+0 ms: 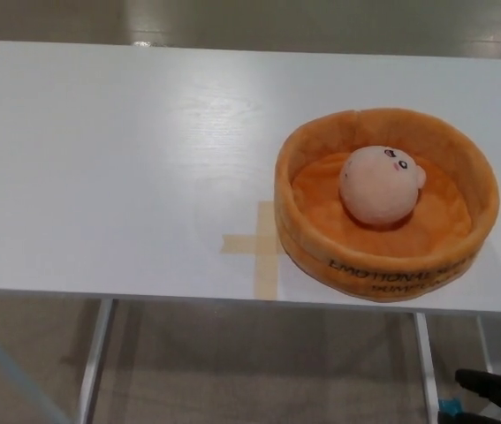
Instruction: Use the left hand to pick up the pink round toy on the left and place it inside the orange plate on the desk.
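Below, right hand (pixel 494 395) low beside desk (pixel 100 177), fingers unclear.

Single head view, looking steeply down over white desk (pixel 100 177), near edge and floor visible.

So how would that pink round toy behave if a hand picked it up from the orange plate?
The pink round toy looks plush, so it probably squashes under a grip and weighs little. Being round, it may roll if nudged, though the raised soft wall of the orange plate would likely stop it.
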`<state>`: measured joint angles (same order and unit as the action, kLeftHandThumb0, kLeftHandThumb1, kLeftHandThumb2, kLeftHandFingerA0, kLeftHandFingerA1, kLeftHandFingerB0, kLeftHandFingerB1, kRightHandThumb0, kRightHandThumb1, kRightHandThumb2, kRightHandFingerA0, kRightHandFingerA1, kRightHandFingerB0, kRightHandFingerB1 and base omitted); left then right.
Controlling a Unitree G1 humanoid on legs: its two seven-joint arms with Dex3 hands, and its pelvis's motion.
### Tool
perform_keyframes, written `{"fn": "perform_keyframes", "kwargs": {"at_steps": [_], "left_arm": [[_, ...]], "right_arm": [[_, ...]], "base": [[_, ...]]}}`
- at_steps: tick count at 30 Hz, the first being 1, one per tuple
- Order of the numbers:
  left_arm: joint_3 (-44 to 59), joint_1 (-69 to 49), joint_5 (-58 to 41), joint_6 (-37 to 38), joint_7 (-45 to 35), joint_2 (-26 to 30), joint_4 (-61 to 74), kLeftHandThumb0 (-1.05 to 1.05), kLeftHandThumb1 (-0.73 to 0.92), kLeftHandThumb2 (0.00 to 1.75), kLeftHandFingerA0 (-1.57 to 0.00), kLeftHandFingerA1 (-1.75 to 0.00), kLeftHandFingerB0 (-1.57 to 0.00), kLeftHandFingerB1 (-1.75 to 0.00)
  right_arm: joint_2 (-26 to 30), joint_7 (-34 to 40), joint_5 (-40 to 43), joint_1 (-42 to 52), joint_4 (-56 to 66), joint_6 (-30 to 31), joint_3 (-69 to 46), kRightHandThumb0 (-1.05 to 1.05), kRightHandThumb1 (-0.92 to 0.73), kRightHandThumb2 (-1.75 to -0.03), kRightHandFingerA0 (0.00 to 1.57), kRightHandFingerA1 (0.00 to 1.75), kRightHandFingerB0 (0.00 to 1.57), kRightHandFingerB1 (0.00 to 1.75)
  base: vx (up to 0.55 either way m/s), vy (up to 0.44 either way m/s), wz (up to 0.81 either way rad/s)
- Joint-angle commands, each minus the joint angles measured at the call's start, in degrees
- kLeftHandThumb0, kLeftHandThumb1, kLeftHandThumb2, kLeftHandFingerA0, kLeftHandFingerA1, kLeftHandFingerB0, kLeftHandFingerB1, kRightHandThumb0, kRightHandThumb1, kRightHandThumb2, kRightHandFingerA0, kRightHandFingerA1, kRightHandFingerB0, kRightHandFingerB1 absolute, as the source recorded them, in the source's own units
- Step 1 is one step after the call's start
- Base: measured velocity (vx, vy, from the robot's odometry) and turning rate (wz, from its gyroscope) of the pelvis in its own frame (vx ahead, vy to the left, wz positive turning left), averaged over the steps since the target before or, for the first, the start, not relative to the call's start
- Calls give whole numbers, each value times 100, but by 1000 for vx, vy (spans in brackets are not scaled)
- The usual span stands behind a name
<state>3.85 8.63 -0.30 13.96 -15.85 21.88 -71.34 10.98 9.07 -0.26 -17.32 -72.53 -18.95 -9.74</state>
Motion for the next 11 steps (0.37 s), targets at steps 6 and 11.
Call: {"fn": "perform_keyframes", "kwargs": {"at_steps": [6, 11], "left_arm": [[131, 22, 31, 424, 27, -26, -108, -59, 34, 69, 0, 0, 0, -6], [184, 63, 38, 422, -12, -48, -68, -58, 39, 72, 0, 0, 0, -4]], "right_arm": [[56, 71, -67, 7, -48, -86, -26, -8, -24, -94, 44, 75, 48, 72], [52, 63, -63, 13, -56, -75, -45, -6, -24, -93, 43, 74, 46, 71]], "base": [[0, 0, 0], [0, 0, 0]]}}
